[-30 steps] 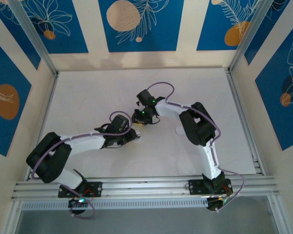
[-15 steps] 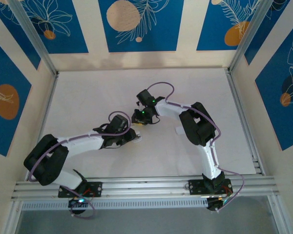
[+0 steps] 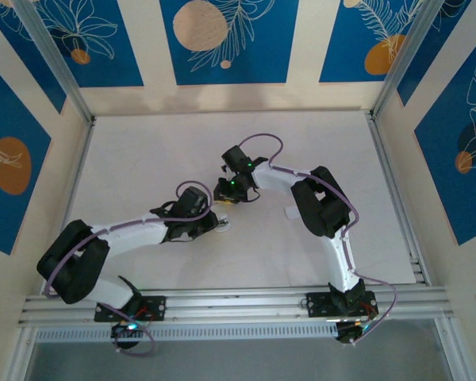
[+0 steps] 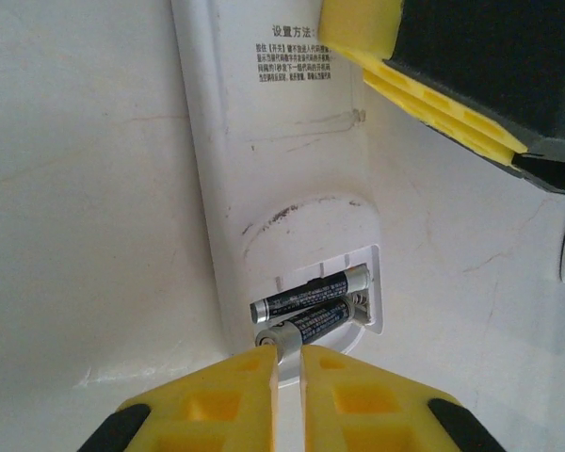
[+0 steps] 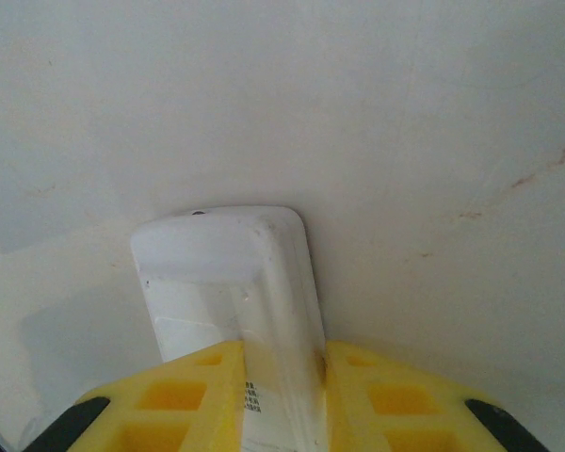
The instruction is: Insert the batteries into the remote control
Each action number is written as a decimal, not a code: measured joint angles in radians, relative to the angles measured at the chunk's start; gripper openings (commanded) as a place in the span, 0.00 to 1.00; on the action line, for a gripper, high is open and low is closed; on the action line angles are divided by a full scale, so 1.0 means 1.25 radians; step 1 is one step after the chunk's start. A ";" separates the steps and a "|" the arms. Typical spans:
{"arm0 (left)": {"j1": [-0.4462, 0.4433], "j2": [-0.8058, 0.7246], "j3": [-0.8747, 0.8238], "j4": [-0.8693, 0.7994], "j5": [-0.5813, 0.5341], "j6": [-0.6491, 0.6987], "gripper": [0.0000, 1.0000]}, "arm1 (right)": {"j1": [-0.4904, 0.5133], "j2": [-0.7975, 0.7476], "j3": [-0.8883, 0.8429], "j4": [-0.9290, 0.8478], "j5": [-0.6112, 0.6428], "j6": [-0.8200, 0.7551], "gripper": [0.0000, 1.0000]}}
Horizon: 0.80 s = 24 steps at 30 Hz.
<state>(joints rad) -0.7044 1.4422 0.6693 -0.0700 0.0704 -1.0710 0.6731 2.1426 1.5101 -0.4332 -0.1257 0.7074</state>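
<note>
My left gripper (image 4: 284,363) is closing at the silver tip of the near battery (image 4: 313,323), which lies in the remote (image 4: 273,169)'s open bay beside the other battery (image 4: 311,293). My right gripper (image 5: 282,356) clamps the remote's far end. The printed label (image 4: 292,58) is too small to read. The remote rests back-up around mid-worktop (image 4: 75,188), its near end hidden behind my left fingers (image 4: 217,395).
</note>
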 measured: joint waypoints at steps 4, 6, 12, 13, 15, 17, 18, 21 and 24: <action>0.000 0.010 0.000 0.001 0.000 0.000 0.12 | 0.000 0.000 0.000 0.000 0.000 0.000 0.27; 0.000 0.015 0.000 0.002 0.000 0.000 0.11 | 0.000 0.000 0.000 0.000 0.000 0.000 0.28; 0.000 0.017 0.000 0.002 0.000 0.000 0.10 | 0.000 0.000 0.000 -0.001 0.000 0.000 0.27; 0.000 0.017 0.000 0.003 0.000 0.000 0.10 | 0.000 0.000 0.000 -0.001 0.000 0.000 0.28; 0.000 0.017 0.000 0.002 0.000 0.001 0.10 | 0.000 0.000 0.000 -0.001 0.000 0.000 0.28; 0.000 0.017 0.000 0.002 0.001 0.003 0.10 | 0.000 0.000 0.000 -0.001 0.000 0.000 0.27; 0.000 0.017 0.001 0.002 0.001 0.003 0.10 | 0.000 0.000 0.000 -0.001 0.000 0.000 0.28; 0.000 0.022 0.004 -0.001 0.004 0.006 0.10 | 0.000 0.000 0.000 -0.001 0.000 0.000 0.27; 0.000 0.027 0.017 -0.020 0.004 0.021 0.10 | 0.000 0.000 0.000 -0.001 0.000 0.000 0.27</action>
<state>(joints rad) -0.7044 1.4754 0.6907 -0.0944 0.0750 -1.0451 0.6731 2.1426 1.5105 -0.4343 -0.1257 0.7074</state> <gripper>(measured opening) 0.100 0.275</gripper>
